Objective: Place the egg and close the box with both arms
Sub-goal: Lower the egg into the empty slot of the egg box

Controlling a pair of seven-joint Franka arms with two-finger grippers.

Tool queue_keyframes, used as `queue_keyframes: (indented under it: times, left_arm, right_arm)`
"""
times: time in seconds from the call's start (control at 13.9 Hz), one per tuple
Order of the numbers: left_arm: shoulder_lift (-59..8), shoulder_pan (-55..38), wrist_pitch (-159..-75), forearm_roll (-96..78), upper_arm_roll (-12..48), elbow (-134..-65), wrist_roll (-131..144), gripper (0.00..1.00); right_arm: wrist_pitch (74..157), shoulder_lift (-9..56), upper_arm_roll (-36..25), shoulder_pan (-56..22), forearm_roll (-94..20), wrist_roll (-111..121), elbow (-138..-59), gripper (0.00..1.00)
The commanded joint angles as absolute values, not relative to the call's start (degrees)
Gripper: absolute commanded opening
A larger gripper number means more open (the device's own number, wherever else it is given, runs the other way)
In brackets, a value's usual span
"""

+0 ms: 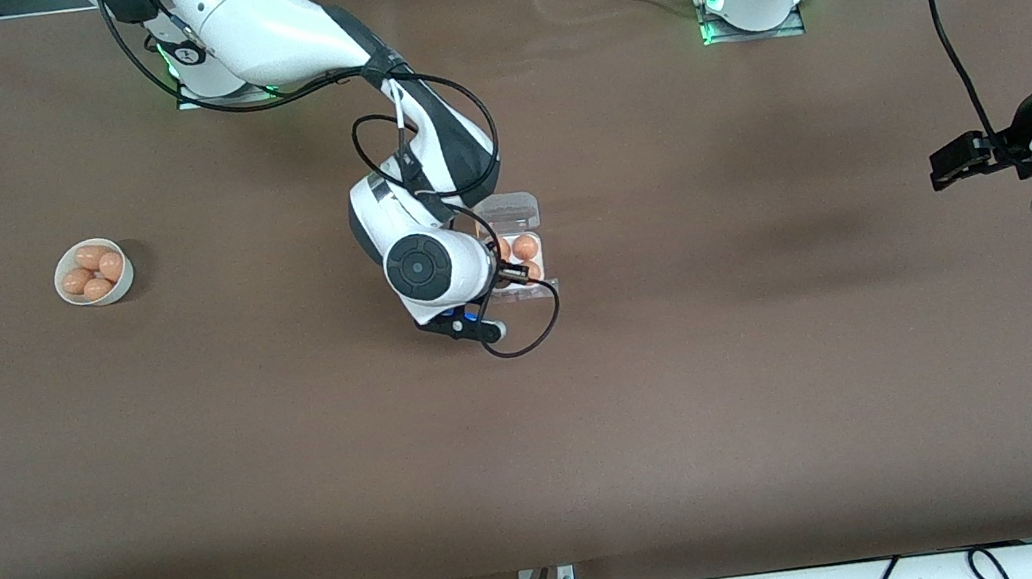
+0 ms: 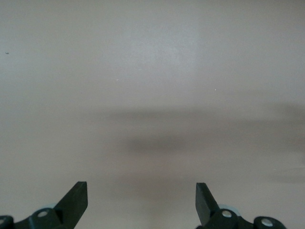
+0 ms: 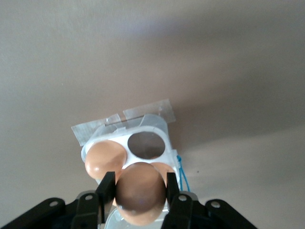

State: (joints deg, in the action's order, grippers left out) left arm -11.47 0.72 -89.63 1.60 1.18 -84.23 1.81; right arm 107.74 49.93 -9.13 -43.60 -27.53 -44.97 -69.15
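Note:
The box [image 1: 540, 256] is a small white four-cell carton in the middle of the table, with its clear lid [image 1: 510, 210] open and lying flat. In the right wrist view the box [image 3: 159, 128] has one empty cell [image 3: 147, 144] and three eggs, one in plain sight [image 3: 106, 160]. My right gripper [image 3: 140, 188] is shut on the egg [image 3: 140, 195] and holds it just above the box. In the front view the right wrist [image 1: 427, 267] hides that gripper. My left gripper [image 1: 948, 165] is open and empty over bare table [image 2: 141, 191] at the left arm's end, waiting.
A round white bowl [image 1: 119, 281] with several more eggs stands toward the right arm's end of the table. Clear tape [image 3: 124, 120] holds the box's edge to the table. Black cables [image 1: 524, 344] loop around the right wrist.

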Motion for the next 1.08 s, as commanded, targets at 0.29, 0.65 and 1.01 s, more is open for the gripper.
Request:
queue_keyframes:
  times: [0.29,0.65,1.01]
  left_arm:
    - [-11.16,0.97,-89.38,2.02,1.41,-84.46,0.7,1.0]
    - [-11.42,0.97,-89.38,2.02,1.41,-84.46,0.7,1.0]
    - [-11.43,0.97,-89.38,2.02,1.41,-84.46,0.7,1.0]
  right_arm:
    - [107.31,51.5,-8.35,-42.89,-29.62,-45.79,-67.5,0.38]
    - [107.67,52.12,-8.35,-42.1,-29.71,-45.79,-67.24,0.8]
    - [107.06,51.42,-9.49,-41.93,-29.71,-45.79,-66.71,0.92]
